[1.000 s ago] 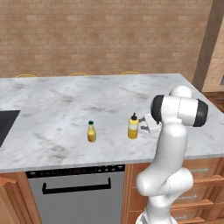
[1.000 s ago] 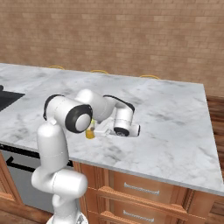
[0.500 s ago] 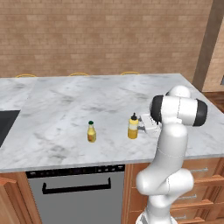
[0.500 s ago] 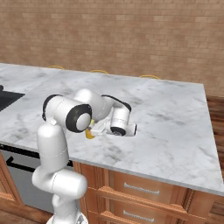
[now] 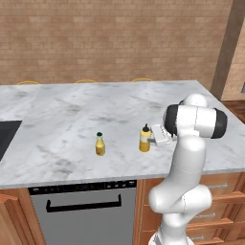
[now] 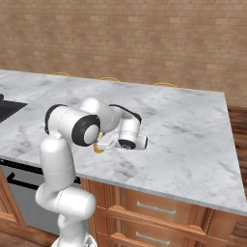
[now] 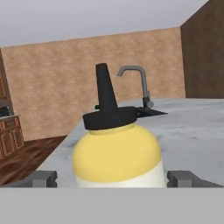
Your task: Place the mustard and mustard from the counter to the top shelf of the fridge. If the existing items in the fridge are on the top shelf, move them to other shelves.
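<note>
2 rear views share counter (image 5: 72, 119); third close.

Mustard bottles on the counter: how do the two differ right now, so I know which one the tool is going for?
The squat mustard is yellow and white with a pointed black cap; the slim mustard is narrower and orange-tinted with a small dark cap. The squat mustard sits between the fingers of the open tool; the slim mustard stands apart, further from the arm. Both stand upright on the counter.

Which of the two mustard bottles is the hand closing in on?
The squat yellow bottle with the pointed black cap: it stands between the open hand's fingers. The slim orange-tinted bottle stands apart, further along the counter.
</note>
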Motion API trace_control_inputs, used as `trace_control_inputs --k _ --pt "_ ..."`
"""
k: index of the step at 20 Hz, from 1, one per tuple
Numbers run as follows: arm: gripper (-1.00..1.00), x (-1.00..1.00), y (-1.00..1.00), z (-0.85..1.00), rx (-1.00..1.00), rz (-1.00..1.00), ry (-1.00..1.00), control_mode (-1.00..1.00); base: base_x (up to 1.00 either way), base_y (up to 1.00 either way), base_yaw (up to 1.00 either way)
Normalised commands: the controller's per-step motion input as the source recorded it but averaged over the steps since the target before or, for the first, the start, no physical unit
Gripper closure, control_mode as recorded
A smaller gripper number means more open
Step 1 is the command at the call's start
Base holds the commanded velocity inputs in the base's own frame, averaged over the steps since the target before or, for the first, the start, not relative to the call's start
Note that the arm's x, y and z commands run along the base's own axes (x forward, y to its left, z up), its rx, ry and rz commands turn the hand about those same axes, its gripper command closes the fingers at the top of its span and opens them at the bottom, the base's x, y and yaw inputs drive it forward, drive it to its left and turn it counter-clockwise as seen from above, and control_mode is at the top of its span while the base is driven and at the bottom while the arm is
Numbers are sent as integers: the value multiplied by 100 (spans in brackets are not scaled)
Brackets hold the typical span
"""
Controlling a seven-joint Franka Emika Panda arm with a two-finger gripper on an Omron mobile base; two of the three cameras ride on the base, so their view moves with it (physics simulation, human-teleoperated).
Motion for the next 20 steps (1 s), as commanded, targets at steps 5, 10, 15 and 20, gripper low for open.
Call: trace_control_inputs --k 5,10,15,20 --pt "-100 0 9 0 0 0 0 -100 0 0 0" --pt "-100 0 12 0 0 0 0 -100 0 0 0" --pt "100 2 9 0 0 0 2 -100 0 0 0" --pt "100 -1 0 3 0 0 -1 -100 0 0 0"
